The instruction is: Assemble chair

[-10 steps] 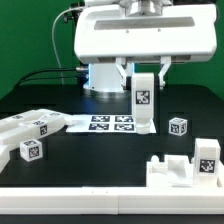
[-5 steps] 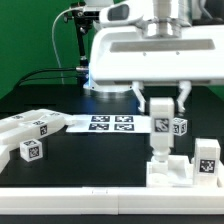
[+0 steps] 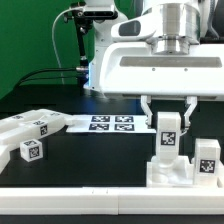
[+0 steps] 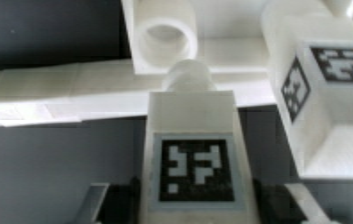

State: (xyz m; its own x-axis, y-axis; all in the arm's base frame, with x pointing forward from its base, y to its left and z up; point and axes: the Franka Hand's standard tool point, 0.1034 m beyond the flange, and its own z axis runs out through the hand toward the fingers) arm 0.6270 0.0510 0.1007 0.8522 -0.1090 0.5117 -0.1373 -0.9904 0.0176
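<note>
My gripper (image 3: 168, 112) is shut on a white tagged chair bar (image 3: 167, 138) and holds it upright just above the stepped white chair structure (image 3: 170, 171) at the front of the exterior view's right. In the wrist view the bar (image 4: 194, 135) fills the middle between my fingers, its rounded tip close to a hole in the white structure (image 4: 164, 38). A tagged upright piece (image 3: 207, 158) stands on the structure's right side. More chair pieces (image 3: 30, 128) lie at the exterior view's left, with a small tagged block (image 3: 32, 151) in front of them.
The marker board (image 3: 108, 124) lies flat at the table's middle back. The robot's large white body (image 3: 165, 60) hangs over the scene. A low white edge runs along the table's front.
My gripper has moved with the bar toward the exterior view's right and forward, from over the marker board to above the stepped structure. The loose parts have not moved.
</note>
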